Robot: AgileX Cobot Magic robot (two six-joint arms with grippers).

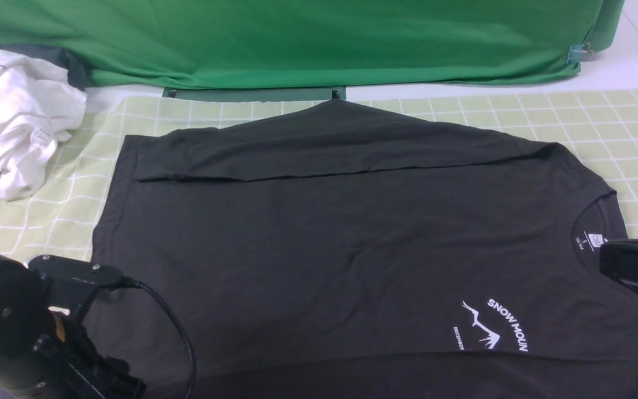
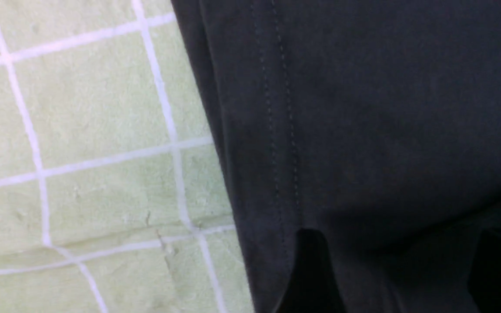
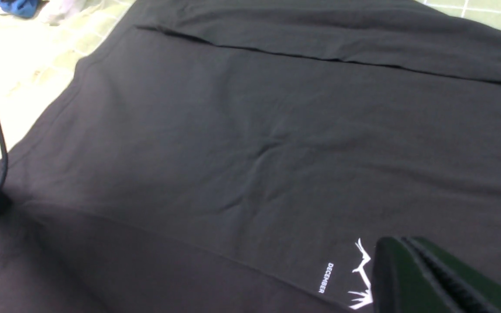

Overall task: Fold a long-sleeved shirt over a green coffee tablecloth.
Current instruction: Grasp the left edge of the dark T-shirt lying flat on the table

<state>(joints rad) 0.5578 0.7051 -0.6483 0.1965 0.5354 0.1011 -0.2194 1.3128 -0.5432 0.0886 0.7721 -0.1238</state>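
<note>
Black garment: the long-sleeved shirt (image 1: 319,238) lies flat in the middle of the green coffee tablecloth (image 1: 618,122), collar toward 3 o'clock and hem toward 9 o'clock in the front view.
Folded part: one sleeve (image 1: 324,149) lies across the shirt body along its 12 o'clock edge.
Markings: the white print (image 1: 493,327) sits toward 5 o'clock on the chest; the neck label (image 1: 590,241) shows inside the collar.
Ground: the tablecloth, pale yellow-green with a white grid, covers the desk and shows past the shirt at 9, 12 and 3 o'clock.
Left hand (image 2: 402,278): at 8 o'clock, over the stitched hem; its two dark fingertips (image 2: 307,269) stand apart with shirt cloth flat beneath them.
Right hand (image 3: 442,278): at 3 o'clock, just beside the collar and print; its fingers lie together, and no cloth shows between them.
Surroundings: a crumpled white garment (image 1: 14,116) lies at 10 o'clock, apart from the shirt; plain bright green fabric (image 1: 297,39) spans the 12 o'clock edge.
</note>
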